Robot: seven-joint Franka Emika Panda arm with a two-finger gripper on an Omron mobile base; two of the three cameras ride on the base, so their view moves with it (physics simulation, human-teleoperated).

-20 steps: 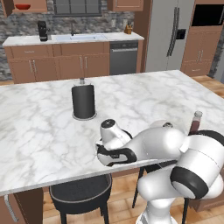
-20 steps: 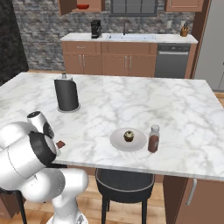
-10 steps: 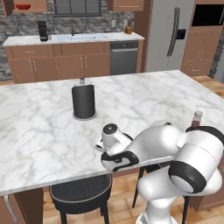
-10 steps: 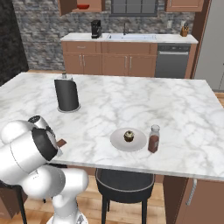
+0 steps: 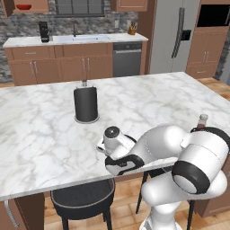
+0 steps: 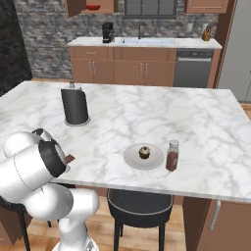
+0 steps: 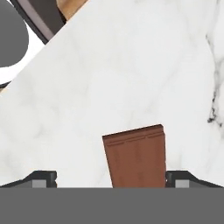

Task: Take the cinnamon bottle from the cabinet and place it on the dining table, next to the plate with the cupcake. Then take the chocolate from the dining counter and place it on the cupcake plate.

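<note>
With the cinnamon bottle (image 6: 171, 155) already standing upright just beside the plate (image 6: 132, 158) that carries the cupcake (image 6: 144, 152), the first half of the task looks done, and the work now turns on the chocolate (image 7: 136, 157). In the hand view the brown bar lies flat on the marble worktop (image 5: 40, 134), and the gripper (image 7: 111, 178) hangs over it with the jaws spread wide, one dark tip on each side of the bar and neither pressed against it, so nothing is pinched yet. The hand points down at the slab, which suits a thin flat piece that can only be taken across its narrow width from above. The bar sits slightly skewed between the tips and closer to one of them, so a small turn of the wrist before closing would probably give a squarer hold. Taking the plate as the landmark, the right base view shows the chocolate well apart from it, near the worktop's front edge on the side away from the bottle, half hidden by the gripper. A dark paper towel holder (image 6: 74, 105) stands farther back from the plate on that same side, clear of the likely carrying path. Because the bar lies so near the edge, a clumsy closing might nudge it off.
</note>
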